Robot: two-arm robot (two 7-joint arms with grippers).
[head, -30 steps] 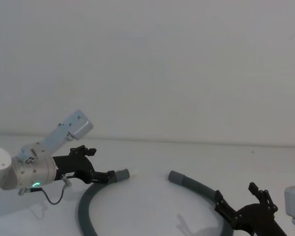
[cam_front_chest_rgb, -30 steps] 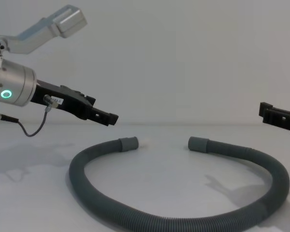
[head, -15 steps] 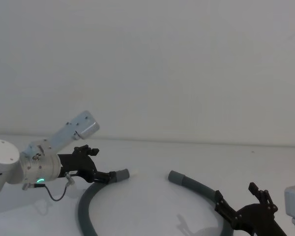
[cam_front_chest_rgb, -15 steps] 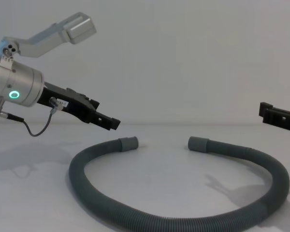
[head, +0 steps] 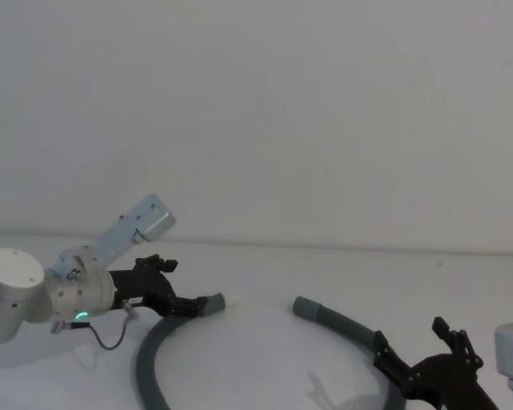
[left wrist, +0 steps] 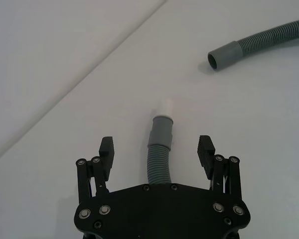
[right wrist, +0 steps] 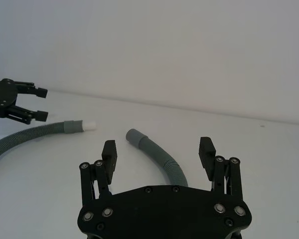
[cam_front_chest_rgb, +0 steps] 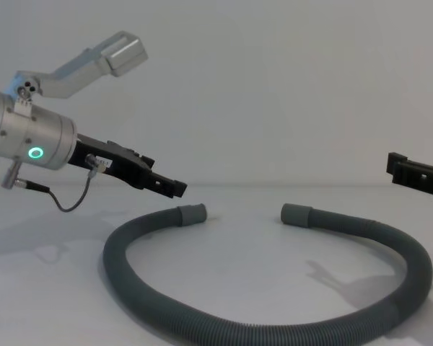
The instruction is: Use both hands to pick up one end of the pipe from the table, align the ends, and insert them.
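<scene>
The pipe [cam_front_chest_rgb: 274, 333] is a dark grey corrugated hose lying in a loop on the white table [cam_front_chest_rgb: 260, 267]. Its two ends face each other with a gap between them. One cuff [cam_front_chest_rgb: 193, 214] carries a whitish tip [left wrist: 166, 107]; the other cuff [cam_front_chest_rgb: 297, 214] is plain. My left gripper [cam_front_chest_rgb: 175, 187] hovers open just above the tipped cuff [head: 212, 304], its fingers spread to either side of the hose behind the cuff [left wrist: 162, 128]. My right gripper [head: 413, 337] stands open at the right, above the hose, well back from the plain cuff [right wrist: 134, 136].
A thin black cable [cam_front_chest_rgb: 65, 202] droops from my left wrist toward the table. A plain pale wall rises behind the table's back edge. Bare table lies inside the loop and beyond both cuffs.
My left gripper has moved right and down toward the tipped cuff. The right arm and the hose have stayed where they were.
</scene>
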